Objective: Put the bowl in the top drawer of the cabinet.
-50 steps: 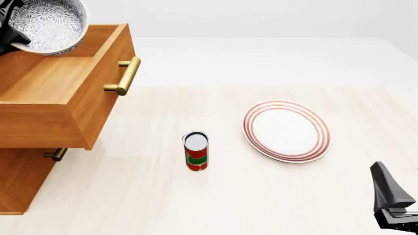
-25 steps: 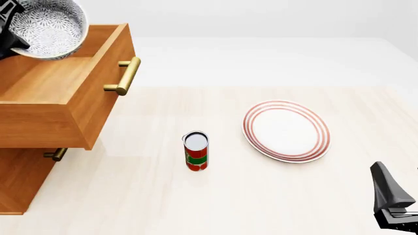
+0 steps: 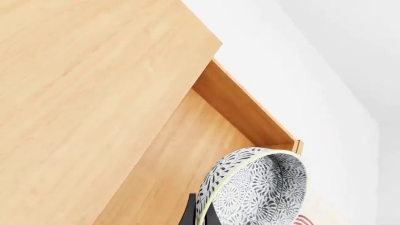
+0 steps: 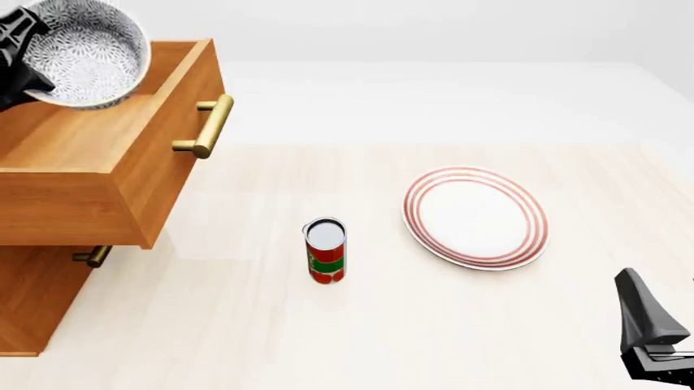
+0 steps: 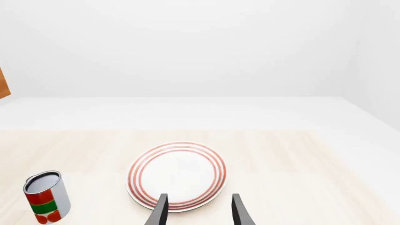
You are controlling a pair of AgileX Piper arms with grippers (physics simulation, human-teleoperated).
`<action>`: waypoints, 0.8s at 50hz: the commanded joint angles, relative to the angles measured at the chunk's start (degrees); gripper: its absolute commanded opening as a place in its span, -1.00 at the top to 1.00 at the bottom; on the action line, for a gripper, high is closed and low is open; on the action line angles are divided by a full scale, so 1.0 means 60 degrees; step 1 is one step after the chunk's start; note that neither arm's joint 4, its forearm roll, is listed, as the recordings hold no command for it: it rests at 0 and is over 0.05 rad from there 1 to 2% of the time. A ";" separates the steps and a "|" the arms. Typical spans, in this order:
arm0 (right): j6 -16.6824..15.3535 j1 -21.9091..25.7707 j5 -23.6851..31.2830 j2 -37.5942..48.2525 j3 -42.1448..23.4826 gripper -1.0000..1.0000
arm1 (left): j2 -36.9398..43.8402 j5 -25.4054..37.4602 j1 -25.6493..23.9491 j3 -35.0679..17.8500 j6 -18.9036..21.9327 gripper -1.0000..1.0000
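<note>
The bowl [image 4: 89,50], white with a dark floral pattern, hangs tilted on its side over the back of the open top drawer [image 4: 103,150]. My left gripper [image 4: 31,75] is shut on its rim at the view's left edge. In the left wrist view the bowl [image 3: 259,194] is gripped at its rim by the left gripper [image 3: 201,216], with the drawer's wooden floor [image 3: 187,159] beneath. The drawer sticks out of the cabinet [image 4: 32,296]. My right gripper [image 5: 198,213] is open and empty, low at the front right [image 4: 651,337].
A white plate with red rings [image 4: 475,217] lies right of centre. A red and green can [image 4: 324,250] stands upright in the middle. The top drawer's brass handle [image 4: 206,126] juts toward the table, and the lower drawer's handle [image 4: 93,256] shows beneath.
The bowl has sunk a little toward the drawer in the left gripper's hold. The right arm, plate and can have not moved.
</note>
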 commanded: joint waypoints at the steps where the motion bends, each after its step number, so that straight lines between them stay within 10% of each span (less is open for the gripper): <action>1: 0.0000 0.0000 -0.0001 0.0003 0.0000 -1.00 | 0.0030 -0.0063 0.0029 0.0040 0.0095 1.00; 40: -0.0001 0.0000 0.0001 -0.0002 0.0000 -1.00 | 0.0823 0.0067 0.0333 -0.0566 0.0609 1.00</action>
